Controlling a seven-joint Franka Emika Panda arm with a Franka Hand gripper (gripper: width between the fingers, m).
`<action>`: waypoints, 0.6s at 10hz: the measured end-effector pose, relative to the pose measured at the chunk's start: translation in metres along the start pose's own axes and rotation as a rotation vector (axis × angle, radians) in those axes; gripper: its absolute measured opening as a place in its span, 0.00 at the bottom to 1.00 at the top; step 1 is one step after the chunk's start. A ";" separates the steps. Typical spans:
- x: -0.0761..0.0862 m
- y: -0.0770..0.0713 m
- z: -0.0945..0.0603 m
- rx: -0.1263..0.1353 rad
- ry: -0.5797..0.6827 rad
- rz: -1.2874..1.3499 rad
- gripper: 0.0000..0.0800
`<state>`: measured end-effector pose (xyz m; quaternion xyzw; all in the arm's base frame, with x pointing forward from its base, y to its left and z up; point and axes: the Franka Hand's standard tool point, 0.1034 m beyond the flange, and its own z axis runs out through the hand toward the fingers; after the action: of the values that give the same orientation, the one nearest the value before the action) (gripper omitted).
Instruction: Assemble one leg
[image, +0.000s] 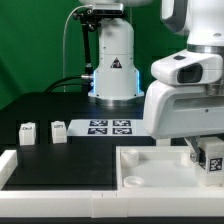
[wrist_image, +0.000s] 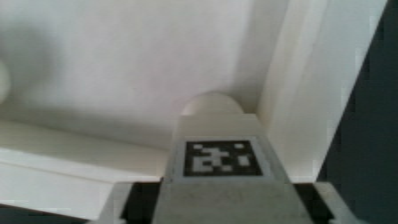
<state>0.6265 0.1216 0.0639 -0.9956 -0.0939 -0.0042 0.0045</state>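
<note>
The arm occupies the exterior view's right side, with the claw (image: 209, 158) lowered over the large flat white panel (image: 150, 165) that lies on the black tabletop (image: 60, 105). Between the claw fingers sits one leg (image: 212, 155), a white block with a black-and-white tag on its face. The fingers are closed against the leg's two sides, so the claw is pinching it, opened only as far as the leg's width.

In the wrist view, the held leg (wrist_image: 221, 150) fills the centre, with its tag facing the camera and its rounded end pointing away toward the panel surface (wrist_image: 125, 70). The dark finger pads (wrist_image: 146, 205) flank the leg on either side, pressed to it. A raised white edge of the panel (wrist_image: 299, 80) runs just beside the leg's far end. Whether the leg's tip is touching the panel cannot be determined.

Two further legs stand on the tabletop toward the exterior view's left: first (image: 26, 134), and second (image: 39, 131) just beside it. The marker board (image: 108, 126) lies flat between those legs and the arm. A round hole (image: 131, 182) is visible at a near corner of the panel.
</note>
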 end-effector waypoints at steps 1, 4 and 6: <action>0.000 0.000 0.000 0.001 0.000 0.140 0.36; 0.000 0.000 0.001 0.001 0.011 0.537 0.36; 0.000 0.000 0.001 -0.001 0.015 0.817 0.36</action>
<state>0.6261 0.1218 0.0625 -0.9510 0.3091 -0.0095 0.0058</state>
